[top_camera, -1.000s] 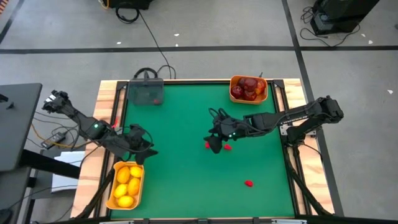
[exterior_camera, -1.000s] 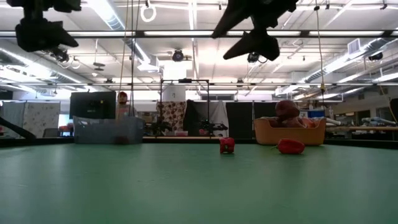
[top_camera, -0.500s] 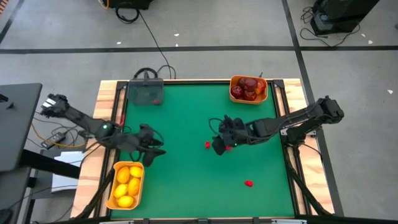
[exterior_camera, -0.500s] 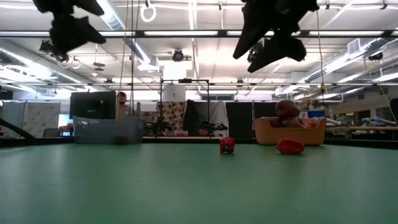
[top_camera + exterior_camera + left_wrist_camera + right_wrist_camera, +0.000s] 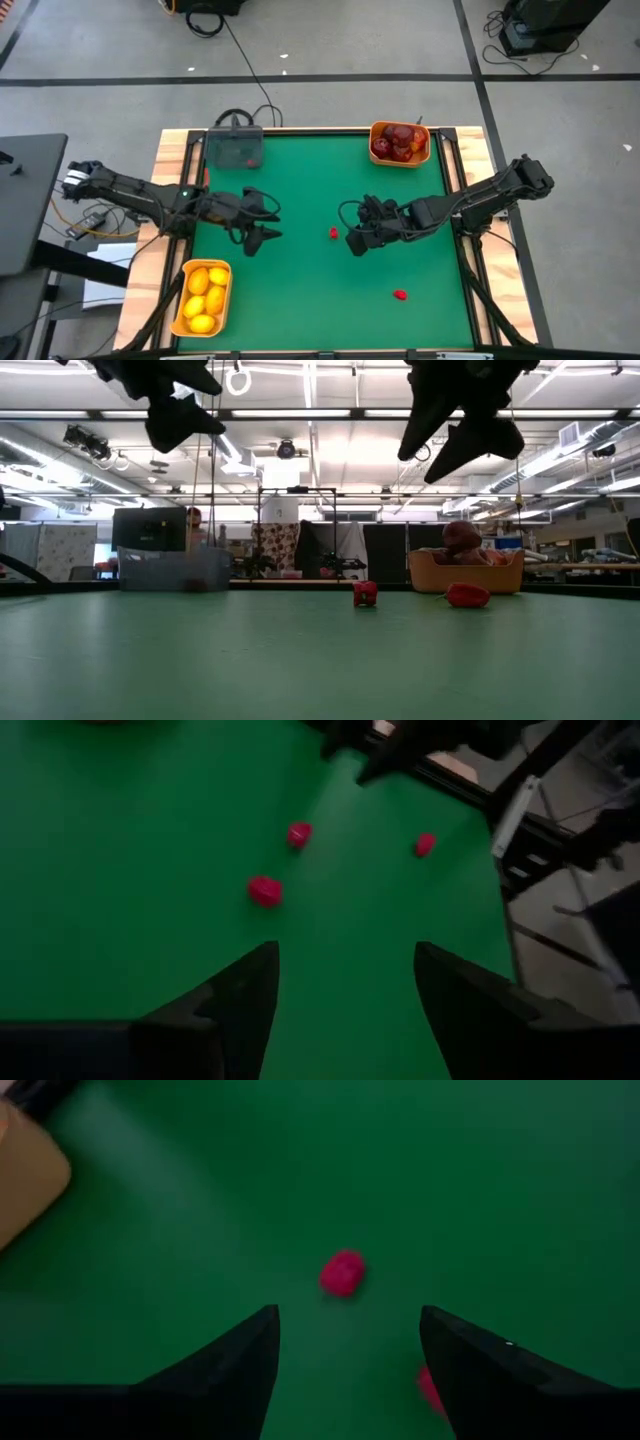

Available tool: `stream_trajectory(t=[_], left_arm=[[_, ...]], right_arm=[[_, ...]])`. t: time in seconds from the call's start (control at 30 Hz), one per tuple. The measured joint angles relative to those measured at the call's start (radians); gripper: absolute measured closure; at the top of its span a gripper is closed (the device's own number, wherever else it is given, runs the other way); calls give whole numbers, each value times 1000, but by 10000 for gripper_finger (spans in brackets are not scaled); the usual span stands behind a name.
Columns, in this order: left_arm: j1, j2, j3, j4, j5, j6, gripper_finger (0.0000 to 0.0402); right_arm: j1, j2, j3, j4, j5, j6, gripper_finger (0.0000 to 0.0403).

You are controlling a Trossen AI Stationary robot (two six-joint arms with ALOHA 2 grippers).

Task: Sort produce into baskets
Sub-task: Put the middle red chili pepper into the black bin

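Both hands hover above the green worktop [image 5: 300, 290], fingers parted, gripping nothing. A red bit [image 5: 333, 233] lies between the left hand [image 5: 262, 222] and the right hand [image 5: 358, 240]; another bit [image 5: 400, 295] sits nearer the right hand. Lemons fill the orange bin [image 5: 183, 300] beside the left hand.
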Motion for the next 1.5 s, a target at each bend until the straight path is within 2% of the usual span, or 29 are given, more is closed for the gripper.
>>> stream_trajectory(t=[0.27, 0.43, 0.5, 0.6, 0.67, 0.77, 0.97, 1.03, 1.13, 1.27, 1.37, 1.5], left_arm=[[23, 23, 0, -20, -29, 124, 164], [24, 20, -1, 16, -104, -55, 164], [21, 17, -1, 33, -101, -33, 164], [13, 22, 0, 18, -103, 86, 164], [12, 42, 0, 6, -148, 120, 164], [10, 76, -1, -25, -220, 58, 163], [-8, 161, -1, 27, -183, 22, 163], [-15, 181, -1, 29, -143, 16, 163], [-25, 203, -1, 26, -73, -36, 163], [-42, 212, -1, 12, -57, -97, 163], [-44, 212, -1, -29, -59, -148, 163], [-45, 212, -1, -129, -73, -190, 163]], right_arm=[[42, 0, -111, 95, -95, 131, 152], [50, 0, -130, 124, -176, 315, 152], [54, 0, -111, 158, -142, 264, 152], [49, 0, -107, 137, -39, 141, 152], [44, 0, -110, 132, 47, 137, 152], [44, 0, -135, 137, 127, 194, 152], [58, 0, -167, 143, 79, 118, 152], [61, 0, -177, 150, 57, 79, 152], [68, 0, -210, 200, 29, -26, 152], [72, 0, -270, 314, -29, -117, 152], [72, 0, -317, 351, -69, -119, 152], [72, 0, -390, 420, -70, -89, 152]])
